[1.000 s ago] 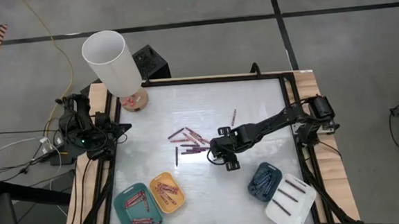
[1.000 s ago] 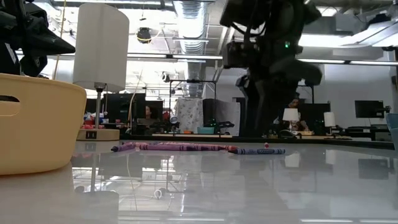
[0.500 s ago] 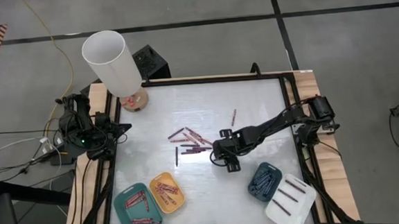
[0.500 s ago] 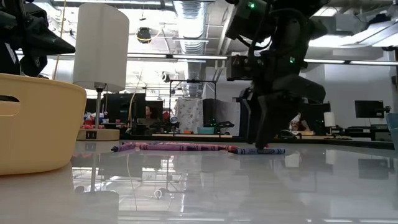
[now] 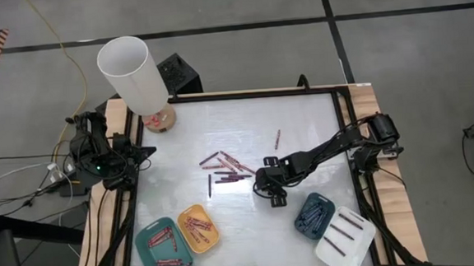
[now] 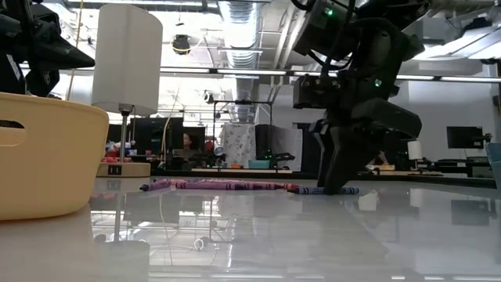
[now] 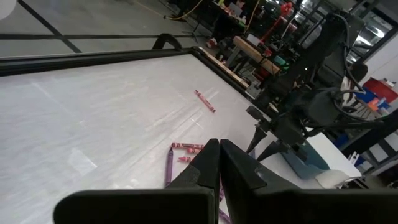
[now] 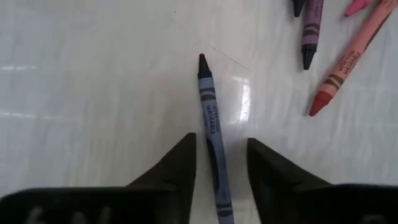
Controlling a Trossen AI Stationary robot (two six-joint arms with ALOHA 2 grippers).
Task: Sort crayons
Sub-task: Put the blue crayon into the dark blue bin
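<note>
A blue crayon (image 8: 211,134) lies flat on the white table, apart from a loose cluster of purple, pink and red crayons (image 5: 225,165). My right gripper (image 8: 221,180) is down at the table, open, with one finger on each side of the blue crayon's near half. A gap shows on both sides, and the fingers lie along the crayon. In the low view the right gripper (image 6: 338,182) stands on the table line over the blue crayon (image 6: 309,190). My left gripper (image 7: 219,163) waits shut at the table's left edge.
One pink crayon (image 5: 278,139) lies alone farther back. A teal tray (image 5: 163,249) and a yellow tray (image 5: 198,228) hold crayons at the near left. A dark-blue tray (image 5: 314,213) and a white tray (image 5: 345,238) sit near right. A lamp (image 5: 135,77) stands far left.
My right gripper has come down to the table beside the crayon cluster, drifting a little toward the near edge, and now stands astride the blue crayon. The crayons have not moved.
</note>
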